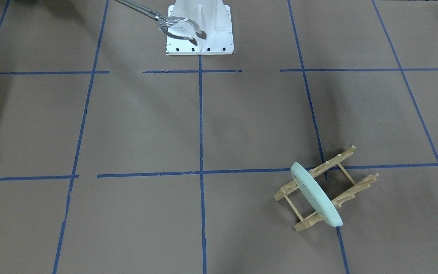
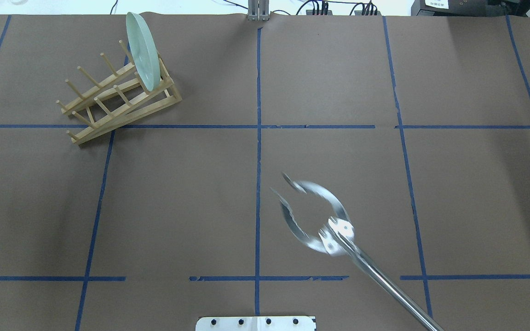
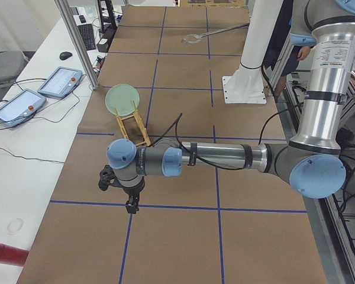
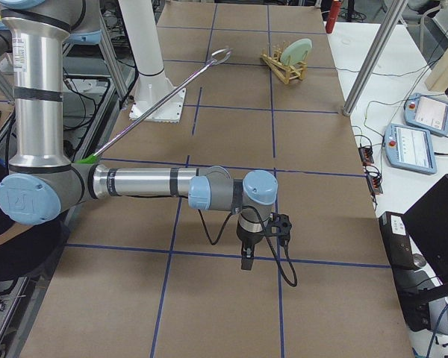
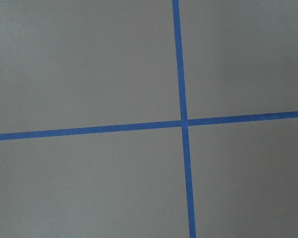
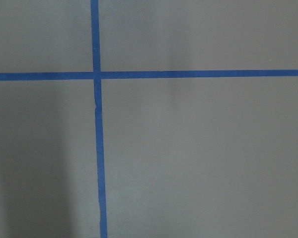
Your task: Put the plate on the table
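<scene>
The plate stands on its edge in the rack, at 1 end, leaning a bit. It is not flat on the table. The rack sits on the far left part of the table, across a blue line.

The left gripper hangs high over the table, well apart from the rack. The right gripper hangs high at the other end. I cannot tell if the fingers of these 2 grippers are apart or together. Both wrist views show only table and blue lines.

A shiny metal claw on a long rod is near the middle, blurry, with its 2 tips apart.
</scene>
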You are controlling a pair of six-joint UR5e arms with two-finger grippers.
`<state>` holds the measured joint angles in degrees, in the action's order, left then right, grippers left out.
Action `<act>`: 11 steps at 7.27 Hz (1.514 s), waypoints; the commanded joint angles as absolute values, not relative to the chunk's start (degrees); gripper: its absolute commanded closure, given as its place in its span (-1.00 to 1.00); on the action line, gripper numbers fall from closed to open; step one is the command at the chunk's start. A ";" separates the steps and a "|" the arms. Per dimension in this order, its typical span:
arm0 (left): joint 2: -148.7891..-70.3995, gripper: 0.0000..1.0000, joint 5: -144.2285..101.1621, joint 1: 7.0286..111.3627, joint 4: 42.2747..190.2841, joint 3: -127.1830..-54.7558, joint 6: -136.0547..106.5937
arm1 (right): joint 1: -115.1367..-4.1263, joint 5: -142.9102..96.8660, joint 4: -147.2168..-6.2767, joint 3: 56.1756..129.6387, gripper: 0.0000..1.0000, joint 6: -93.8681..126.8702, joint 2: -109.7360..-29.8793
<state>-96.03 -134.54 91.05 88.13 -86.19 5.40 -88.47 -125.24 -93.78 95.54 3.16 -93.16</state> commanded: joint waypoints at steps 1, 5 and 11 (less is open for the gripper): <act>-95.37 -1.00 -134.39 91.14 88.50 -87.27 6.06 | -88.42 -125.24 -93.78 95.54 -1.00 3.16 -93.16; -98.69 -1.00 -134.56 90.70 88.33 -90.50 5.01 | -88.42 -125.24 -93.78 95.54 -1.00 3.16 -93.16; -105.55 -1.00 -134.30 74.47 114.09 -97.67 -36.00 | -88.50 -125.24 -93.78 95.54 -1.00 3.16 -93.16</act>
